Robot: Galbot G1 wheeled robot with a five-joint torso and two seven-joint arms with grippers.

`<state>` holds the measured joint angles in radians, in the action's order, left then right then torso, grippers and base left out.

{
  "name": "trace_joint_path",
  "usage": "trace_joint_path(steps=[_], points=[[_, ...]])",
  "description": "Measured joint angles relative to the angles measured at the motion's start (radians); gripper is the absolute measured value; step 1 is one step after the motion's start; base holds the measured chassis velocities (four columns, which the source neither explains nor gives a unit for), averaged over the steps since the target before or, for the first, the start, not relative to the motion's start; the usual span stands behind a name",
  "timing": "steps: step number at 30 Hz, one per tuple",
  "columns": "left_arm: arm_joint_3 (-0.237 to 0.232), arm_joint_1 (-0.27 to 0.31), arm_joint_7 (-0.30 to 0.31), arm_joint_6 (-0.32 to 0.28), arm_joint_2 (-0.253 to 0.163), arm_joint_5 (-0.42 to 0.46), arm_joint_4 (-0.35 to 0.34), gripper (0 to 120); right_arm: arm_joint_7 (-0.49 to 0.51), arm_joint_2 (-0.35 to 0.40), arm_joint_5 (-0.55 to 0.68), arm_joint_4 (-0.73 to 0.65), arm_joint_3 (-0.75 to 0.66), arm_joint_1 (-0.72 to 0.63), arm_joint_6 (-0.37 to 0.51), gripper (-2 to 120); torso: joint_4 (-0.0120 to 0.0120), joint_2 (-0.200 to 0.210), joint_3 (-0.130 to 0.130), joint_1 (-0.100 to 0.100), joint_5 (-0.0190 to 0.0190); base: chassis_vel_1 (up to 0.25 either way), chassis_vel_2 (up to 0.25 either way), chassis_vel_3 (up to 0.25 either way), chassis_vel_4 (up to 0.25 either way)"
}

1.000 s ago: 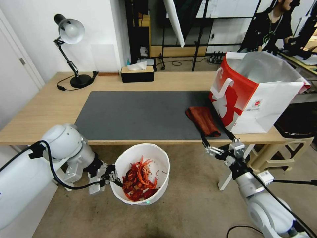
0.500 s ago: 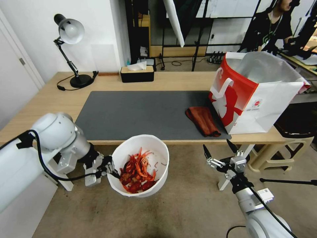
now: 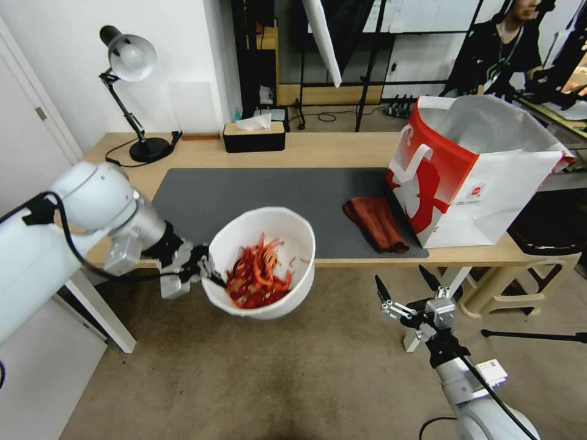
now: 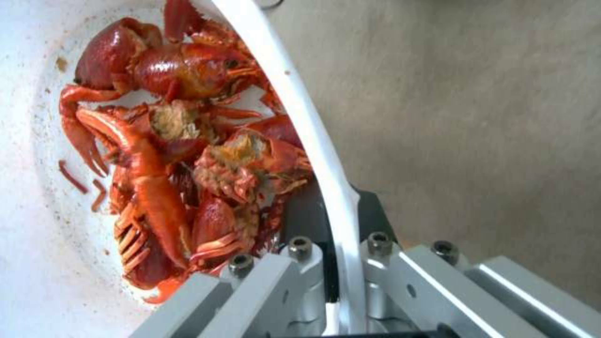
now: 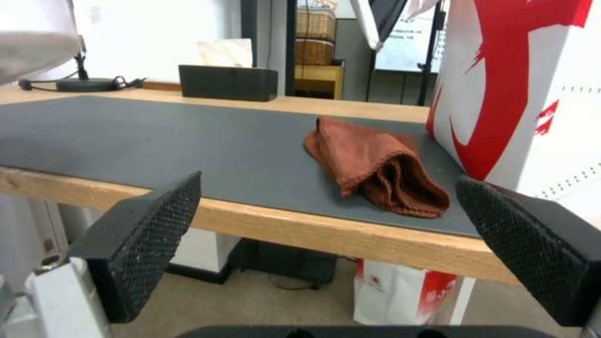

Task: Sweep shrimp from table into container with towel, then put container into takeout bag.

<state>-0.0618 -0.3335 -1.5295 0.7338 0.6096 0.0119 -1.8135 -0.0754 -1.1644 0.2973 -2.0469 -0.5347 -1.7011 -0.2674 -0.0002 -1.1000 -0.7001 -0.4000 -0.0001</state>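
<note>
My left gripper [image 3: 205, 273] is shut on the rim of the white container [image 3: 293, 238], holding it in the air at the table's [image 3: 92, 183] front edge, tilted toward me. The shrimp [image 3: 257, 278] lie heaped inside it; in the left wrist view the shrimp [image 4: 188, 155] fill the bowl beside the pinched container rim [image 4: 313, 141]. The rust-red towel [image 3: 374, 223] lies crumpled on the grey mat next to the red and white takeout bag [image 3: 477, 177], which stands open at the table's right end. My right gripper [image 3: 406, 287] hangs open just short of the table edge, in front of the towel [image 5: 375, 169].
A black tissue box [image 3: 254, 135] and a desk lamp [image 3: 131, 67] stand at the back of the table. The grey mat [image 3: 257, 201] covers its middle. A stool [image 3: 544, 256] sits right of the table. The takeout bag's side [image 5: 532, 94] rises beside the towel.
My left arm has lifted the container of shrimp up to table height. My right gripper has dropped lower and back from the table edge.
</note>
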Motion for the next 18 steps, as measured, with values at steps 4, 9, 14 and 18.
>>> trace_joint_path(steps=[4,9,14,18], points=[[-0.031,0.064,0.000,0.004,0.036,-0.006,0.043,0,-0.001,-0.002,-0.003,0.000,0.000,-0.002,-0.002,100,0.0002,0.000,0.000,0.000,0.0001,0.000,0.000,0.000,0.000],[-0.061,0.123,0.000,0.010,0.086,-0.015,0.084,0,-0.001,-0.006,-0.004,0.000,0.001,-0.002,-0.002,100,0.0001,0.000,0.000,0.000,0.0001,0.000,0.000,0.000,0.000],[-0.084,0.172,0.000,0.009,0.141,-0.024,0.125,0,-0.001,-0.009,-0.006,0.005,0.002,-0.001,-0.002,100,0.0001,0.000,0.000,0.000,0.0003,0.000,0.000,0.000,0.000],[-0.085,0.194,0.001,0.007,0.178,-0.032,0.160,0,0.000,-0.010,-0.006,0.009,0.005,0.005,-0.002,100,0.0001,0.000,0.000,0.000,0.0002,0.000,0.000,0.000,0.000]])
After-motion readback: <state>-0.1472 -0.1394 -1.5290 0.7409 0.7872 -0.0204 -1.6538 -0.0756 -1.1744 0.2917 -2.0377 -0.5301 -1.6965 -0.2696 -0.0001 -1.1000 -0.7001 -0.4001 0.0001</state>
